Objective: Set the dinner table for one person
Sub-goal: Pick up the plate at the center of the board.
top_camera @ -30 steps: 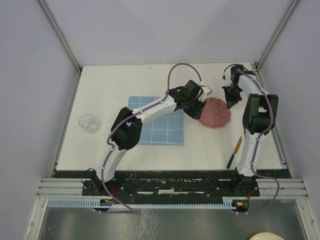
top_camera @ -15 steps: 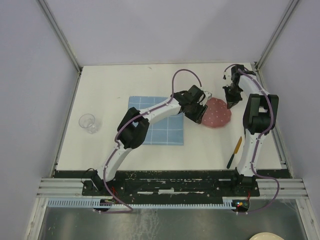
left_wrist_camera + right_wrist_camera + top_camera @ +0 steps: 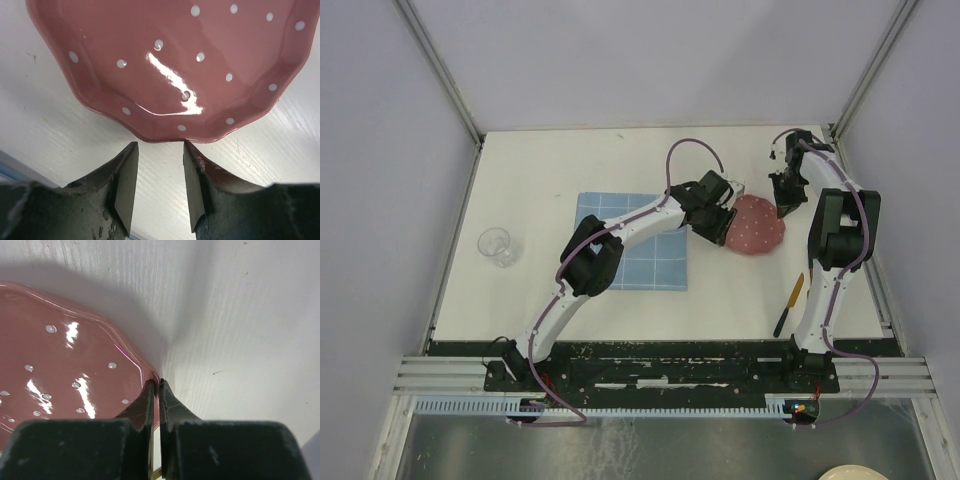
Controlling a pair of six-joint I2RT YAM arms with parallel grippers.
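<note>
The left arm (image 3: 640, 218) reached far forward and rightward, the left gripper (image 3: 160, 147) standing parted and empty. The right arm (image 3: 835, 220) was folded upright, the right gripper (image 3: 156, 385) pinched together.

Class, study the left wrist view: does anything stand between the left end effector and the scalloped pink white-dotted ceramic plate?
Nothing visible does. The left end effector, jaws open, faces the near rim of the scalloped pink white-dotted ceramic plate; only a bare strip of the matte white dinner table lies between them.
</note>
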